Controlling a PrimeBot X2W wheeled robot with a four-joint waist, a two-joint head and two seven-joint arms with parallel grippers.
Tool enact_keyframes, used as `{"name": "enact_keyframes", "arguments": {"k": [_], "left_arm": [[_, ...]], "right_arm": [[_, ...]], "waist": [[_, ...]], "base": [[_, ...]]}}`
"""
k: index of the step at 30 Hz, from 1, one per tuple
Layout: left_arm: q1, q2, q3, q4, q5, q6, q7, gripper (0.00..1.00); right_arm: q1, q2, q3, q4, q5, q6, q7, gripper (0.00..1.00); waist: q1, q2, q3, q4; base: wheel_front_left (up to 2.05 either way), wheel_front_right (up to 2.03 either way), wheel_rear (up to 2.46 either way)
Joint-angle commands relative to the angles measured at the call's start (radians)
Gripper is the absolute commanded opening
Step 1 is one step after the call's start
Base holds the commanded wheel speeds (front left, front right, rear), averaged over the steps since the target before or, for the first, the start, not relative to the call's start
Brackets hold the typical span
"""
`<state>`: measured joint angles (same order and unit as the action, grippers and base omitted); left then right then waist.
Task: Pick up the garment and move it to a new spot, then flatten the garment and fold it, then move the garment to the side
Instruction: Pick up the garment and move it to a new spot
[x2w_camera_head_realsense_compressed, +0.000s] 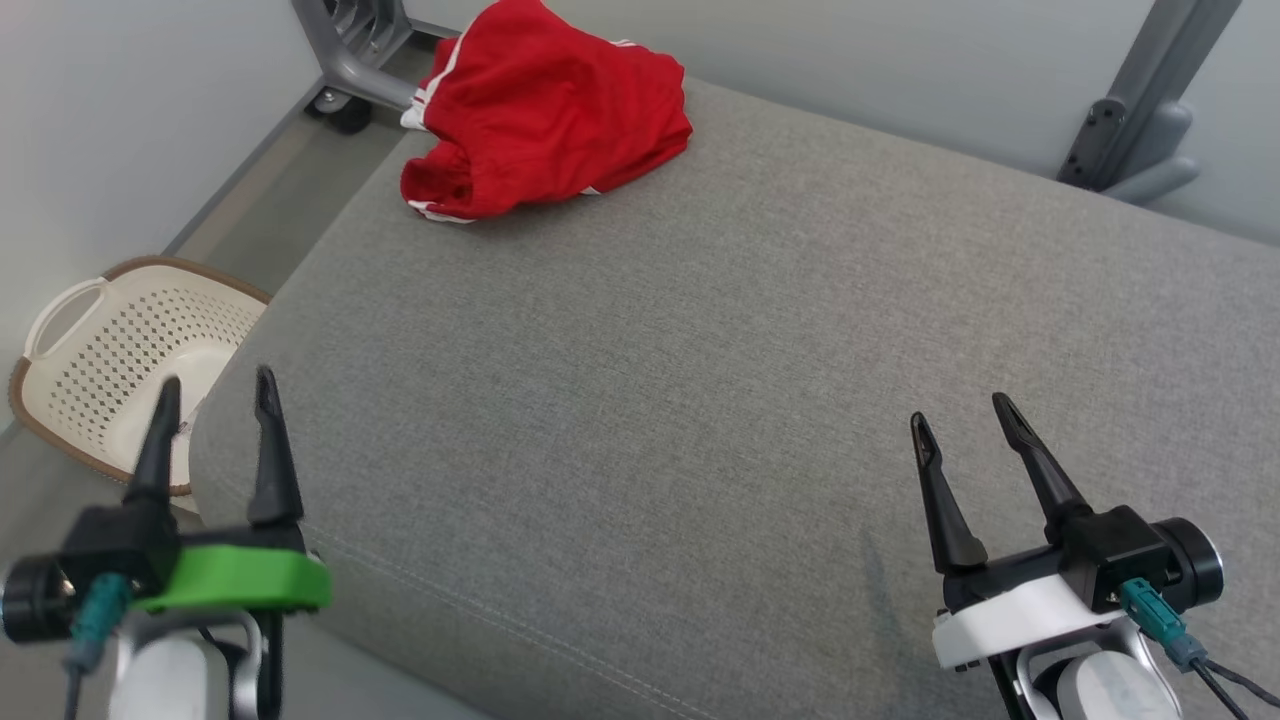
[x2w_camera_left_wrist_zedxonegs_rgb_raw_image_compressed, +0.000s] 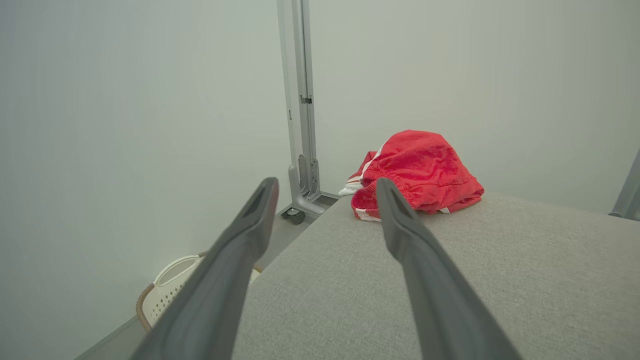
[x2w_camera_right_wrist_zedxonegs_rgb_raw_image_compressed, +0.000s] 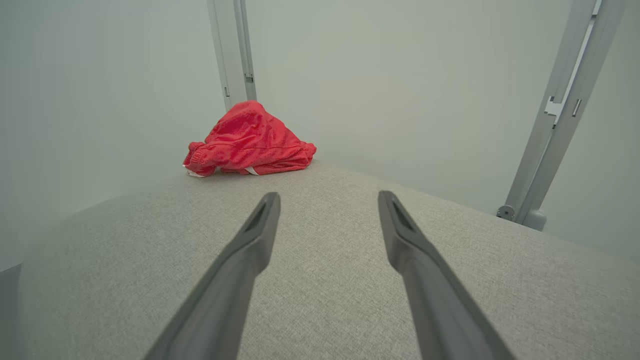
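Red shorts (x2w_camera_head_realsense_compressed: 545, 110) lying crumpled at far left corner of grey cushion (x2w_camera_head_realsense_compressed: 700, 400), partly overhanging edge. Left end effector (x2w_camera_head_realsense_compressed: 216, 380), right end effector (x2w_camera_head_realsense_compressed: 959, 410) both hovering spread, empty, well apart from shorts. Risk: long reach nudging shorts off edge.

- Cushion (x2w_camera_head_realsense_compressed: 700, 400): wide, padded, grey woven fabric; a stitched seam runs along its near edge, and its near left corner is rounded.
- Basket (x2w_camera_head_realsense_compressed: 130, 350): cream plastic, walls pierced with small diamond holes, brown band round the rim, loop handle at the left end. It stands on the floor just left of the cushion's near left corner.
- Floor (x2w_camera_head_realsense_compressed: 270, 190): grey, a narrow strip between cushion and wall.
- Left post (x2w_camera_head_realsense_compressed: 355, 45): grey metal, with a black caster (x2w_camera_head_realsense_compressed: 345, 112) under its foot, beyond the cushion's far left corner.
- Right post (x2w_camera_head_realsense_compressed: 1165, 80): grey metal, behind the cushion's far right.
- Wall (x2w_camera_head_realsense_compressed: 120, 120): plain, pale.
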<state>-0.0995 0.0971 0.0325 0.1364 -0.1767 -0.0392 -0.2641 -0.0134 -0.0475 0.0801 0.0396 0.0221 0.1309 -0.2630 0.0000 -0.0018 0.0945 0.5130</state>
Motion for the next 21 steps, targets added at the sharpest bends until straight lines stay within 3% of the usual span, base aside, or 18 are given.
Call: {"name": "enact_keyframes", "arguments": {"k": [1, 8, 12, 21], "left_arm": [[-0.096, 0.033, 0.012, 0.020, 0.003, -0.019, 0.000, 1.00], [-0.353, 0.114, 0.009, 0.126, -0.039, -0.061, 0.063, 1.00], [-0.510, 0.177, -0.011, 0.230, -0.063, -0.078, 0.150, 1.00], [-0.783, 0.243, -0.086, 0.515, -0.196, -0.091, 0.354, 1.00]], "right_arm": [[-0.020, -0.005, -0.013, -0.009, -0.021, 0.000, -0.003, 1.00], [-0.060, -0.005, -0.024, -0.022, -0.071, 0.000, -0.003, 1.00], [-0.092, -0.005, -0.028, -0.035, -0.090, 0.000, -0.003, 1.00], [-0.123, -0.004, -0.058, -0.077, -0.148, 0.000, -0.003, 1.00]], "waist": [[0.0000, 0.0018, 0.089, -0.064], [0.0000, 0.0018, 0.198, -0.133], [0.0000, 0.0018, 0.262, -0.186], [0.0000, 0.0018, 0.383, -0.271]], "base": [[0.00, 0.00, 0.00], [0.00, 0.00, 0.00], [0.00, 0.00, 0.00], [0.00, 0.00, 0.00]]}}
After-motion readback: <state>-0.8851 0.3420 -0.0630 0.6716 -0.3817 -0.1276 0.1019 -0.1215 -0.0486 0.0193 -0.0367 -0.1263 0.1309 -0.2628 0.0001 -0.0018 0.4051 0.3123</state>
